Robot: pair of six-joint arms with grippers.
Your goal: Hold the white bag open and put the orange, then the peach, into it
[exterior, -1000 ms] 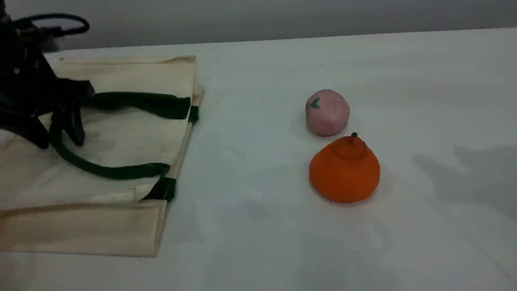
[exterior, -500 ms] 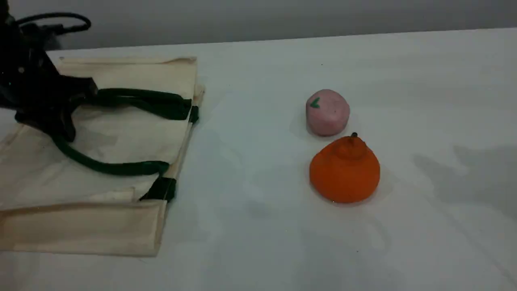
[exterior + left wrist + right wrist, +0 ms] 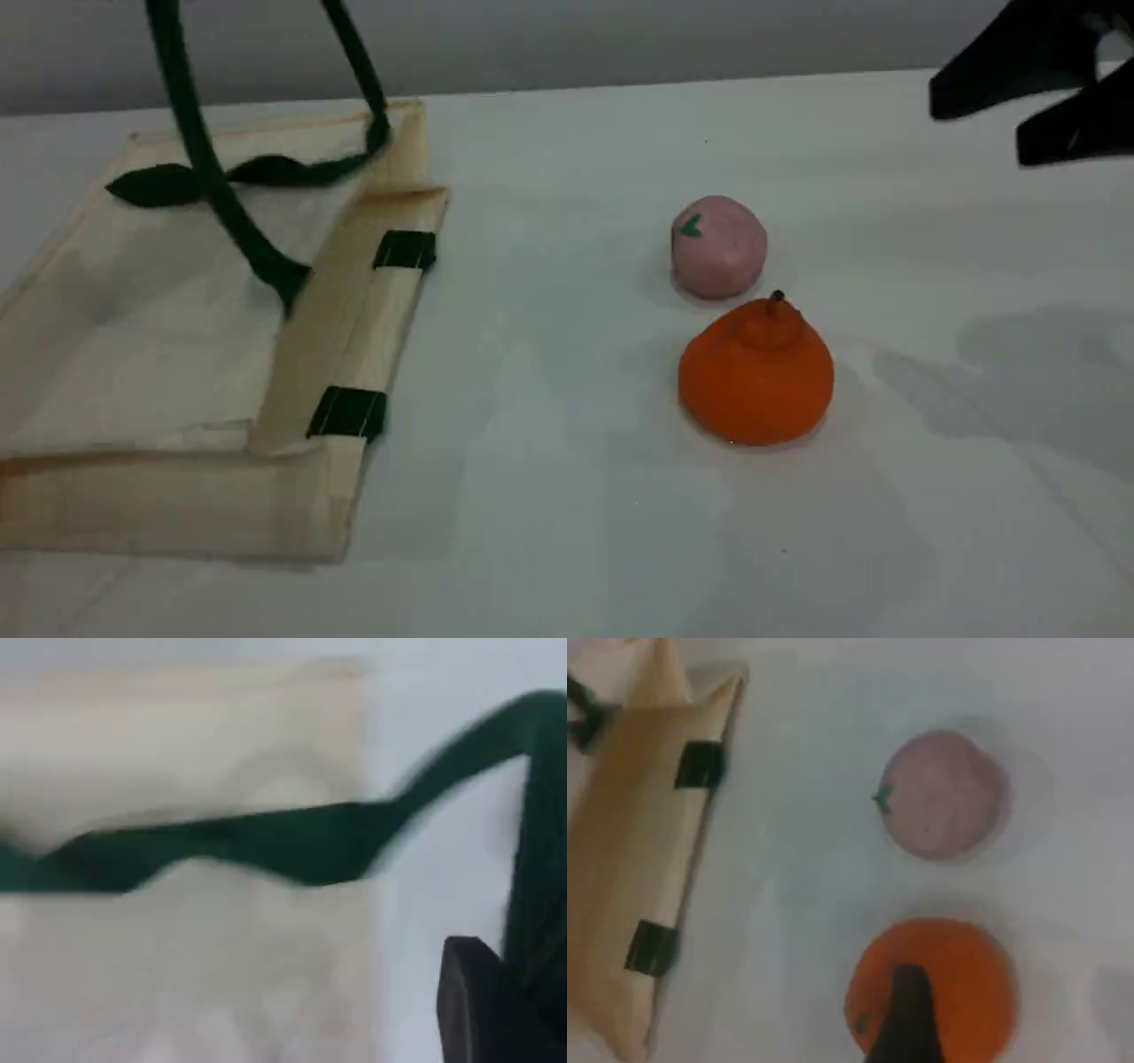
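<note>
The white bag point(image 3: 159, 372) lies flat at the table's left, its mouth toward the fruit. One dark green handle point(image 3: 190, 151) is pulled taut upward and leaves the scene view at the top, lifting the upper mouth edge. In the left wrist view my left gripper point(image 3: 514, 992) is shut on that handle point(image 3: 540, 859). The orange point(image 3: 755, 372) sits right of centre with the pink peach point(image 3: 718, 245) just behind it. My right gripper point(image 3: 979, 128) hovers open at the top right, well above the table. In its wrist view its fingertip point(image 3: 905, 1014) overlaps the orange point(image 3: 966, 983).
Two dark green tabs point(image 3: 403, 250) point(image 3: 348, 412) lie on the bag's lower mouth edge. White tabletop point(image 3: 549, 399) separates the bag from the fruit. The table's far edge runs along the grey wall behind.
My left gripper closed on the bag's handle and rose out of the scene view, drawing the handle up and lifting the upper mouth edge. The right gripper came into view at the top right.
</note>
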